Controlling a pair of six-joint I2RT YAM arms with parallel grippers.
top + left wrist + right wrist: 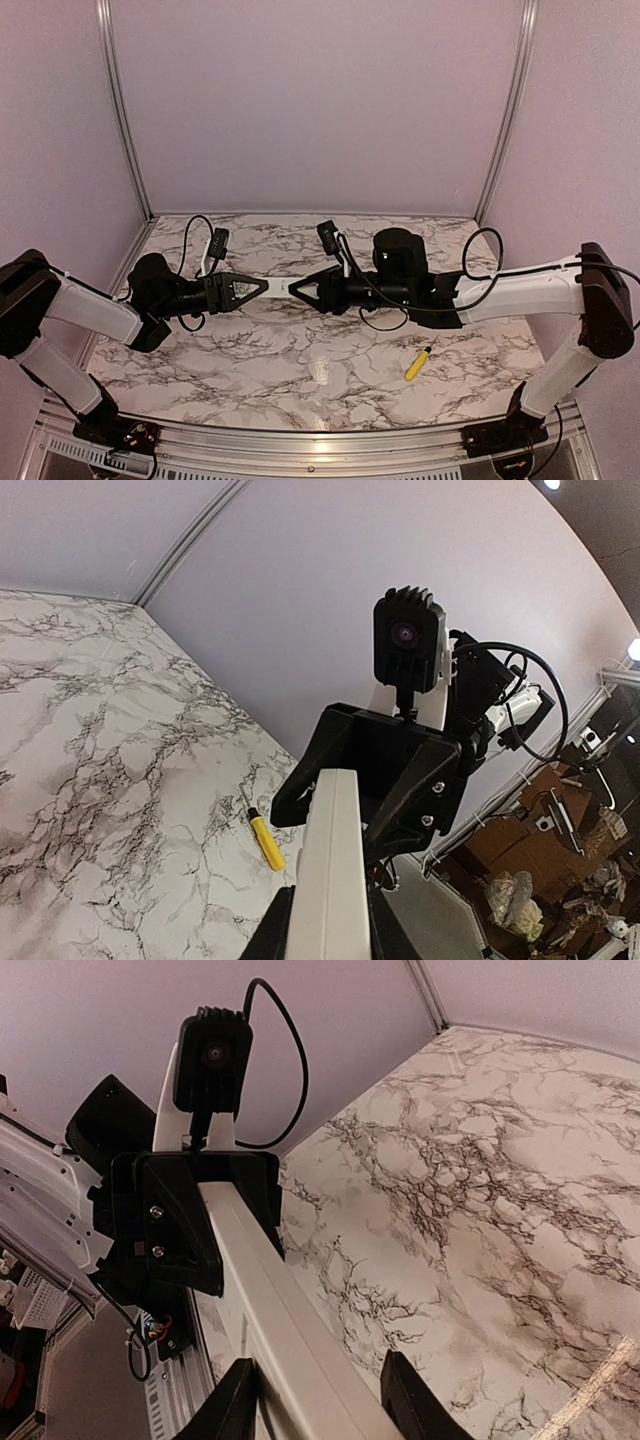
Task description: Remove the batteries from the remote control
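Overhead view, left to right. The left arm rises from its base at the lower left and folds at an elbow by the left edge of the frame. Its white forearm then runs level toward the centre. The left end effector is clenched on one end of the slim, long white plastic remote control.

The remote control hangs level at mid-frame, clear of the grey-veined white marble counter. Only a short white stretch shows between the two black tips. In both wrist views it appears as a plain, smooth white bar running from the bottom edge up to the opposing end effector.

The right end effector grasps the other end. In the right wrist view its fingers lie against both long sides of the bar. The right arm mirrors the left, with its elbow at the right edge and its base at the lower right.

A small yellow-handled screwdriver lies on the counter at the lower right, well apart from the remote control.

Count: two arms, two end effectors, one remote control, one screwdriver.
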